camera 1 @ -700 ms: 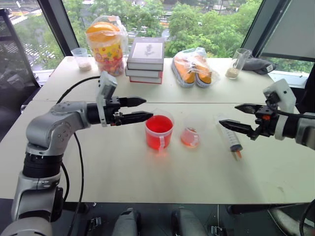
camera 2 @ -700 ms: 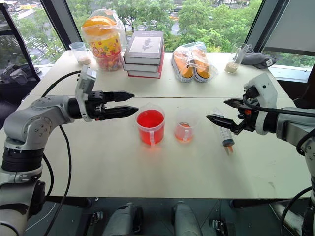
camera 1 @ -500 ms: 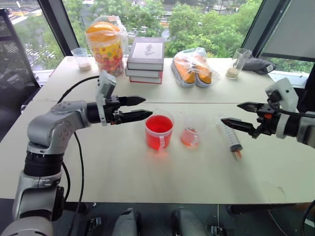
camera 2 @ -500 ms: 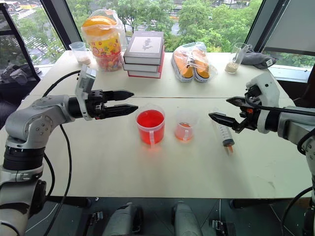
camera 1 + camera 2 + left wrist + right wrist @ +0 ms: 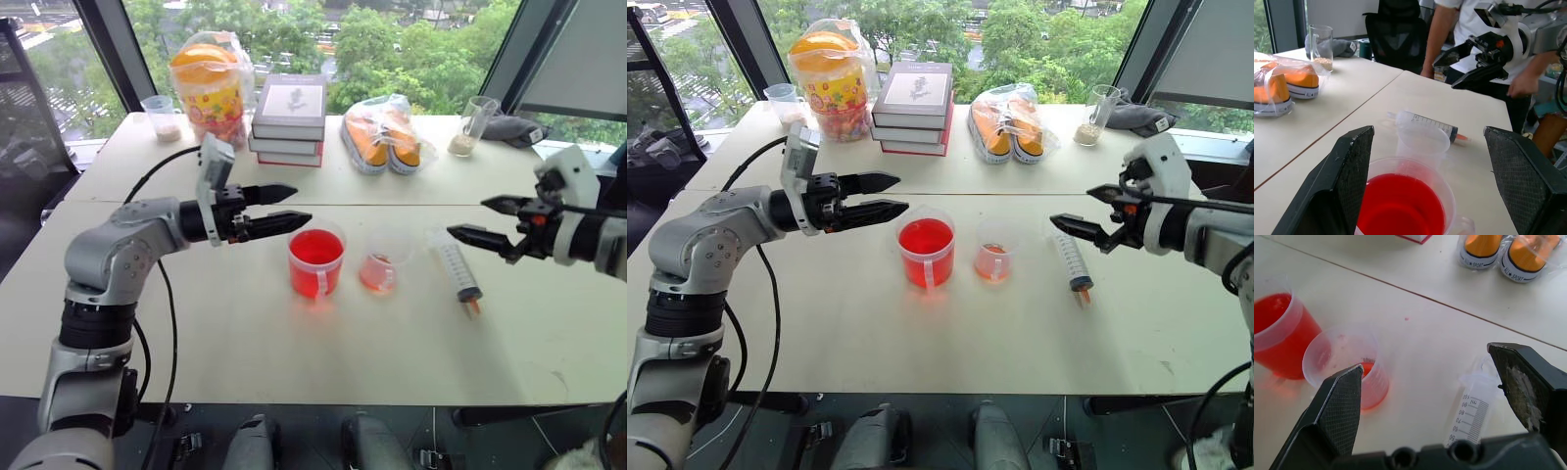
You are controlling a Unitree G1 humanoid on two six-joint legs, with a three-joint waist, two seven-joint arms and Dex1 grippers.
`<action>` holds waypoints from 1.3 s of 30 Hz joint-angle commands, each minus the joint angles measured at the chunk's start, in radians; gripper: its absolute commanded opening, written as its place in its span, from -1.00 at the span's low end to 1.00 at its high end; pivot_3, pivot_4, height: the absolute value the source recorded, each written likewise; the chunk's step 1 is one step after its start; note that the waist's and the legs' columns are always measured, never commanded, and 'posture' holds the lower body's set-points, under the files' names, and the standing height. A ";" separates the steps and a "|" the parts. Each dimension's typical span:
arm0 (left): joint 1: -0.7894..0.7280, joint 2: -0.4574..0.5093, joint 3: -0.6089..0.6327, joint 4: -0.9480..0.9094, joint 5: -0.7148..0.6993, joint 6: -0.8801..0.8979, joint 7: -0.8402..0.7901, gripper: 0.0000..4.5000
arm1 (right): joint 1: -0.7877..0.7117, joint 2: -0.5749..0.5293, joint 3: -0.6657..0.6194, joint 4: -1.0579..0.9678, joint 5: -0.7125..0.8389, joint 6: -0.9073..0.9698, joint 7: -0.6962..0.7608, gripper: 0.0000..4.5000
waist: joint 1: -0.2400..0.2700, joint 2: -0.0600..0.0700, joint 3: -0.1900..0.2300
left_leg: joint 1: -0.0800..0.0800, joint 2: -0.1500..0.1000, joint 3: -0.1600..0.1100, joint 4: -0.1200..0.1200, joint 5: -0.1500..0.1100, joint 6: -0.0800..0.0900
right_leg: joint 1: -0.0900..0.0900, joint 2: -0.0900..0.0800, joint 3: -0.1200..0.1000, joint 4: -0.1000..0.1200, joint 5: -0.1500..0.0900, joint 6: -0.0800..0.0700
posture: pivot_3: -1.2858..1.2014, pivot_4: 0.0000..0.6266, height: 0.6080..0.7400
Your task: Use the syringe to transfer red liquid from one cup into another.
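Observation:
The large clear cup (image 5: 316,261) of bright red liquid stands mid-table, a pale strip on its side. Right of it is a smaller clear cup (image 5: 378,272) with a little pinkish liquid at the bottom. The syringe (image 5: 458,271) lies flat on the table further right, its orange tip toward me. My left gripper (image 5: 299,206) hovers open just left of and above the red cup (image 5: 1400,200), pointing at it, empty. Above the syringe (image 5: 1471,411) my right gripper (image 5: 468,217) hangs open and holds nothing.
Along the far edge sit a bagged snack tub (image 5: 210,90), a stack of books (image 5: 290,117), bagged orange shoes (image 5: 385,137) and two glasses of grains (image 5: 474,125). A person (image 5: 1459,29) stands past the table's right end, behind my right arm.
My left gripper has edged slightly right and up toward the red cup. The right gripper has drifted a little to the right above the syringe. Cups and syringe have not moved.

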 commanded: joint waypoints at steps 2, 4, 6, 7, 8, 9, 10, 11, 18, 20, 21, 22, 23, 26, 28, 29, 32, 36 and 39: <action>-0.003 -0.016 0.016 -0.010 0.002 -0.042 0.003 0.64 | -0.140 -0.026 0.109 0.111 -0.043 0.128 -0.033 0.98 | -0.001 0.000 0.000 | 0.000 0.000 0.000 0.000 0.000 0.000 | 0.000 0.000 0.000 0.000 0.000 0.000 | 0.03 -0.52 1.00; -0.002 -0.024 0.010 -0.006 0.006 -0.051 0.003 0.64 | -0.211 -0.040 0.187 0.171 -0.067 0.205 -0.033 0.98 | -0.001 0.000 0.000 | -0.001 0.000 0.000 0.000 0.000 0.000 | -0.001 0.000 0.000 0.000 0.000 -0.001 | 0.03 -0.52 1.00; -0.002 -0.033 0.002 -0.005 0.010 -0.058 0.003 0.64 | -0.286 -0.019 0.241 0.267 -0.091 0.234 -0.025 0.98 | 0.000 0.000 0.000 | -0.001 0.000 0.000 0.000 0.000 0.000 | -0.002 0.000 0.001 0.000 0.000 -0.001 | 0.03 -0.52 1.00; -0.004 -0.037 -0.002 -0.004 0.014 -0.062 0.003 0.64 | -0.330 -0.010 0.297 0.345 -0.127 0.223 -0.014 0.98 | 0.000 0.000 0.000 | -0.001 0.000 0.001 0.000 0.000 0.000 | -0.002 0.000 0.001 0.000 0.000 -0.001 | 0.03 -0.52 1.00; -0.007 -0.040 -0.006 -0.002 0.018 -0.066 0.002 0.64 | -0.377 -0.002 0.358 0.429 -0.163 0.213 0.004 0.98 | -0.002 0.000 0.000 | -0.001 0.000 0.001 -0.001 0.000 0.000 | -0.002 0.000 0.001 0.000 0.000 -0.001 | 0.03 -0.52 1.00; -0.009 -0.041 -0.007 -0.002 0.019 -0.068 0.002 0.64 | -0.423 0.005 0.420 0.510 -0.195 0.206 0.036 0.98 | -0.002 0.000 0.000 | -0.001 0.000 0.001 0.000 0.000 0.000 | -0.002 0.000 0.001 0.000 0.000 -0.001 | 0.03 -0.52 1.00; -0.010 -0.042 -0.007 -0.002 0.021 -0.071 0.001 0.64 | -0.466 0.016 0.470 0.586 -0.223 0.195 0.065 0.98 | -0.002 0.000 0.000 | -0.001 0.000 0.001 -0.001 0.000 0.000 | -0.002 0.000 0.001 -0.001 0.000 -0.001 | 0.03 -0.52 1.00; -0.011 -0.043 -0.007 -0.002 0.023 -0.072 0.001 0.64 | -0.503 0.025 0.517 0.648 -0.252 0.179 0.096 0.98 | -0.002 0.000 0.000 | -0.001 0.000 0.002 -0.001 0.000 0.000 | -0.002 0.000 0.001 -0.001 0.000 -0.001 | 0.03 -0.52 1.00; 0.030 -0.047 -0.003 -0.042 0.019 -0.073 0.023 0.64 | -0.682 0.120 0.768 0.995 -0.454 0.028 0.339 0.98 | -0.004 0.000 0.000 | -0.003 0.000 0.002 -0.002 0.000 0.000 | -0.004 0.000 0.001 0.000 0.001 0.002 | 0.03 -0.52 1.00; 0.046 -0.049 0.003 -0.060 0.015 -0.071 0.038 0.64 | -0.701 0.151 0.809 1.055 -0.502 -0.010 0.394 0.98 | -0.003 0.000 0.000 | -0.003 0.000 0.002 -0.002 0.000 0.000 | -0.004 0.000 0.001 0.000 0.001 0.002 | 0.03 -0.52 1.00; 0.056 -0.050 0.006 -0.070 0.013 -0.069 0.046 0.64 | -0.709 0.171 0.824 1.086 -0.524 -0.025 0.417 0.98 | -0.003 0.000 0.000 | -0.003 0.000 0.002 -0.002 0.000 0.000 | -0.004 0.000 0.000 0.000 0.001 0.002 | 0.03 -0.52 1.00; 0.067 -0.051 0.009 -0.082 0.010 -0.068 0.055 0.64 | -0.713 0.191 0.837 1.118 -0.548 -0.044 0.434 0.98 | -0.003 0.000 0.000 | -0.003 0.000 0.002 -0.002 0.000 0.000 | -0.004 0.000 0.000 0.000 0.001 0.002 | 0.03 -0.52 1.00; 0.075 -0.052 0.010 -0.091 0.007 -0.067 0.062 0.64 | -0.717 0.210 0.843 1.149 -0.568 -0.059 0.447 0.98 | -0.003 0.000 0.000 | -0.003 0.000 0.002 -0.002 0.000 0.000 | -0.004 0.000 0.000 0.000 0.001 0.002 | 0.03 -0.52 1.00; 0.093 -0.053 0.014 -0.113 0.002 -0.065 0.081 0.64 | -0.717 0.255 0.852 1.225 -0.625 -0.110 0.475 0.98 | -0.003 0.000 0.000 | -0.003 0.000 0.003 -0.001 0.000 0.000 | -0.004 0.000 0.001 0.001 0.001 0.002 | 0.03 -0.52 1.00; 0.102 -0.054 0.018 -0.125 -0.001 -0.063 0.093 0.64 | -0.720 0.281 0.842 1.273 -0.651 -0.140 0.480 0.98 | -0.001 0.000 0.000 | -0.003 0.000 0.002 -0.001 0.000 0.000 | -0.004 0.000 0.000 0.001 0.001 0.002 | 0.03 -0.52 1.00; 0.107 -0.053 0.019 -0.130 -0.002 -0.063 0.098 0.64 | -0.724 0.295 0.834 1.297 -0.663 -0.153 0.479 0.98 | -0.001 0.000 0.000 | -0.003 0.000 0.002 -0.001 0.000 0.000 | -0.004 0.000 0.000 0.001 0.001 0.002 | 0.03 -0.52 1.00; 0.120 -0.047 0.020 -0.145 -0.004 -0.064 0.109 0.64 | -0.732 0.328 0.815 1.353 -0.697 -0.190 0.481 0.98 | -0.003 0.000 0.000 | -0.003 0.000 0.003 -0.001 0.000 0.000 | -0.004 0.000 0.000 0.001 0.001 0.002 | 0.03 -0.52 1.00; 0.131 -0.035 0.030 -0.158 -0.011 -0.062 0.113 0.64 | -0.736 0.352 0.796 1.382 -0.733 -0.212 0.496 0.61 | -0.005 0.001 0.000 | -0.002 0.000 0.003 -0.001 0.000 0.000 | -0.003 0.000 0.000 0.002 0.001 0.002 | 0.03 -0.52 1.00; 0.132 -0.026 0.033 -0.155 -0.015 -0.065 0.111 0.64 | -0.743 0.364 0.770 1.387 -0.750 -0.207 0.502 -0.03 | -0.007 0.001 0.000 | -0.001 0.000 0.002 -0.001 0.000 0.000 | -0.003 0.000 0.000 0.002 0.001 0.002 | 0.03 -0.52 1.00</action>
